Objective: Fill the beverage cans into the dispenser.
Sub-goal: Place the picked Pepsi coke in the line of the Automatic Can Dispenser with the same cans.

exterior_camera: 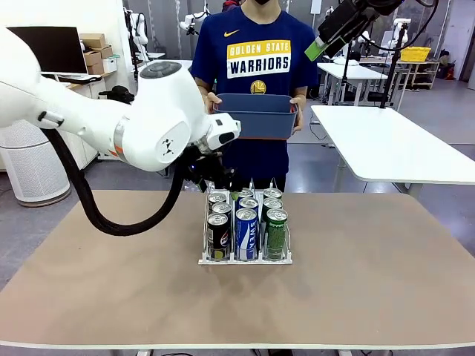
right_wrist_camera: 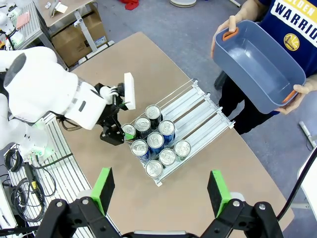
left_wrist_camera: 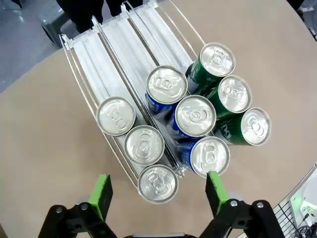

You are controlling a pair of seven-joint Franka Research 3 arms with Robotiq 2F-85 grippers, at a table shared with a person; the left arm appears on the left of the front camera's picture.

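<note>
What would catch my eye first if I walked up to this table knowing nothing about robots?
Probably the big white left arm sweeping in over the table, its open left gripper hanging just above the dispenser in the middle of the table. That rack holds nine beverage cans packed in three rows: black, blue and green. Behind it, a person holds an empty blue-grey tub in both hands.

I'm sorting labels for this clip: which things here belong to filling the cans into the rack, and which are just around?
Belong to the job:
- beverage cans, nine, three per lane
- dispenser, far ends of the lanes bare
- left gripper, open above the cans

Just around:
- blue-grey tub, empty, held by the person
- right gripper, open, high above the table
- white side table
</note>
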